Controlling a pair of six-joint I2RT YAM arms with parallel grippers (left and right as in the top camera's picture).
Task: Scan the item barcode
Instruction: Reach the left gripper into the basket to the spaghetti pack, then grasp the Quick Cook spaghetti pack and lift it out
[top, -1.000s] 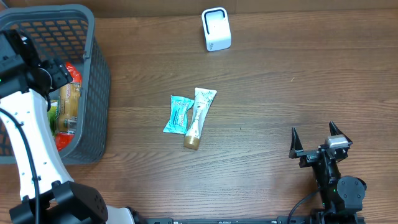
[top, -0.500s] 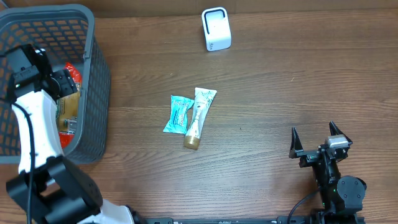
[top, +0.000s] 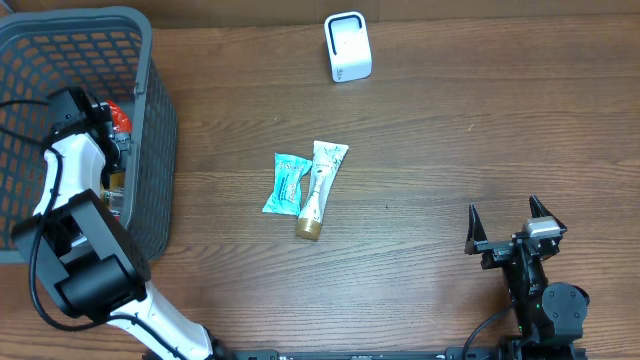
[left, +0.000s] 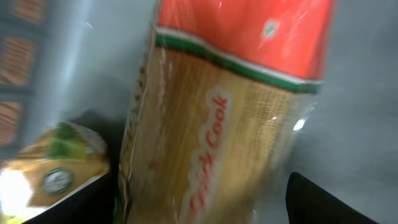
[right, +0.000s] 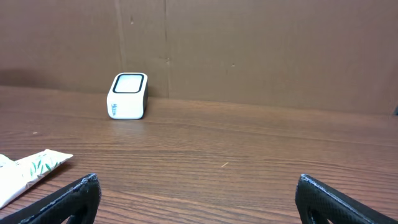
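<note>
Spread wide, the left gripper (left: 198, 200) straddles a packet (left: 224, 124) with an orange-red top and a straw-coloured body, lying in the basket (top: 152, 120). One dark finger (left: 87, 198) sits at the packet's left edge and the other stands just off its right edge, with a sliver of grey basket floor showing between; whether the left finger touches the wrapper cannot be told. A yellow pack (left: 56, 168) lies beside it. From overhead the packet's red end (top: 121, 119) and a bit of its body show past the arm.

Also spread as wide as they go, the right gripper (top: 502, 212) holds nothing above the table (top: 450, 130), facing the scanner (right: 128, 95) at the far edge.

Against a second ago, the left arm has folded in over the basket and gone deeper, covering most of its contents. The right arm, scanner, tube (top: 320, 190) and sachet (top: 285, 183) lie as before.
</note>
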